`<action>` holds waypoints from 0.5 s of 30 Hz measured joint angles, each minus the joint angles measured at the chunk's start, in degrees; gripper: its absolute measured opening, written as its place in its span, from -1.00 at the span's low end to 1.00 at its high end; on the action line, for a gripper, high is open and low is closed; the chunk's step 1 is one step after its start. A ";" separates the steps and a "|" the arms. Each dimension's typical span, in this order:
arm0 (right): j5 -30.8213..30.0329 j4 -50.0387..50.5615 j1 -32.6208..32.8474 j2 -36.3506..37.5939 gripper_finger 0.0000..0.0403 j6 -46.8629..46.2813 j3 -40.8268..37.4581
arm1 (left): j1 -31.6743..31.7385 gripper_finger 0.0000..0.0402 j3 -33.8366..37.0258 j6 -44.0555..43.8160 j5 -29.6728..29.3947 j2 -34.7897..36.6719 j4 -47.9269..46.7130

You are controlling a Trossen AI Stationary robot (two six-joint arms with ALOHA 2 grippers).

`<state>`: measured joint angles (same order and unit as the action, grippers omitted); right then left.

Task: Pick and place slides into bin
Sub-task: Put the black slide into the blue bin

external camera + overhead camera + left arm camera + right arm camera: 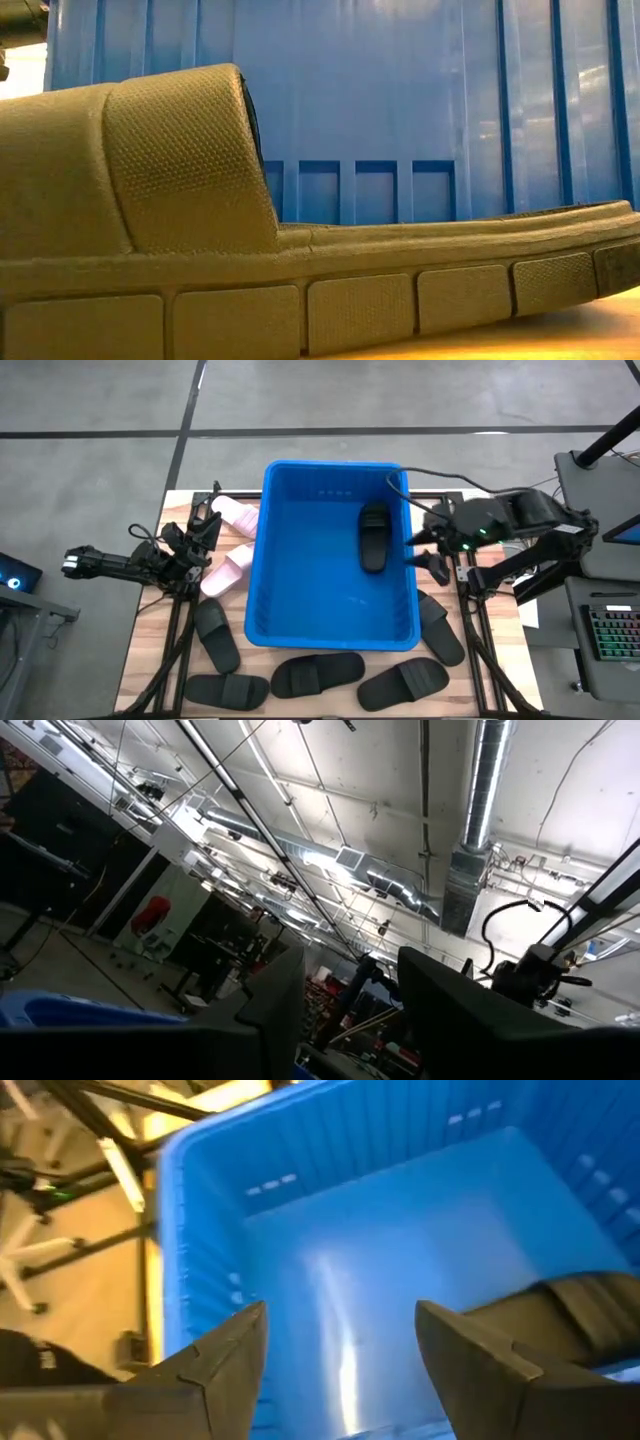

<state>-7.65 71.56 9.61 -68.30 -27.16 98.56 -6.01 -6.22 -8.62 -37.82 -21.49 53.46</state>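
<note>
One black slide (373,537) lies inside the bin (257,560), on the floor toward the right wall, long axis running front to back; the rest of the bin floor is bare blue plastic. The bin sits mid-bench on the wooden bench (146,650).

Outside the bin:
- Two pale pink slides (228,540) lie left of the bin, one (234,512) near its far left corner, the other (227,572) just beside the left wall.
- Four black slides lie along the near side: one (216,633) at the bin's near left corner, one (228,690) at the front left, one (318,673) in front of the bin's middle, one (404,684) to its right.
- A fifth black slide (440,626) lies by the near right corner, angled.

Right gripper (421,548): at the bin's right rim, level with the slide inside. The right wrist view looks down into the bin with jaws spread and nothing between them (340,1350); the black slide (560,1320) shows just past one finger.

Left gripper (203,532): at the left edge of the bench beside the pink slides, arm stretched in from the left. Its wrist camera points up at the ceiling; jaws spread, holding nothing (350,990).

The low view is filled by the side of a black slide (200,270) lying on the bench, with the bin wall (420,90) behind it.
</note>
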 joint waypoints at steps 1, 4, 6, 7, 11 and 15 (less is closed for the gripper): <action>-0.95 0.62 1.59 0.50 0.16 -1.40 0.00 | 0.00 -0.26 0.00 0.00 -0.01 -0.06 -0.05; -3.55 4.80 6.01 1.44 0.11 -7.17 0.00 | 0.00 -0.26 0.00 0.00 0.00 -0.22 -0.07; -4.35 9.38 8.75 1.52 0.09 -13.25 0.00 | 0.01 -0.26 0.00 0.00 0.00 -0.35 -0.03; -4.29 12.01 9.84 1.50 0.07 -16.38 0.00 | 0.01 -0.26 0.00 0.00 -0.02 -0.40 -0.07; -4.48 18.34 13.58 1.92 0.04 -30.54 -1.76 | -0.01 -0.26 0.00 0.00 -0.44 -0.43 -0.07; -4.57 17.47 15.09 3.53 0.03 -43.94 -5.36 | 0.01 -0.26 0.00 0.00 -0.55 -0.51 -0.10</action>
<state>-12.22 89.03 24.70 -64.77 -71.10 93.20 -6.00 -6.22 -8.62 -38.37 -22.00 53.36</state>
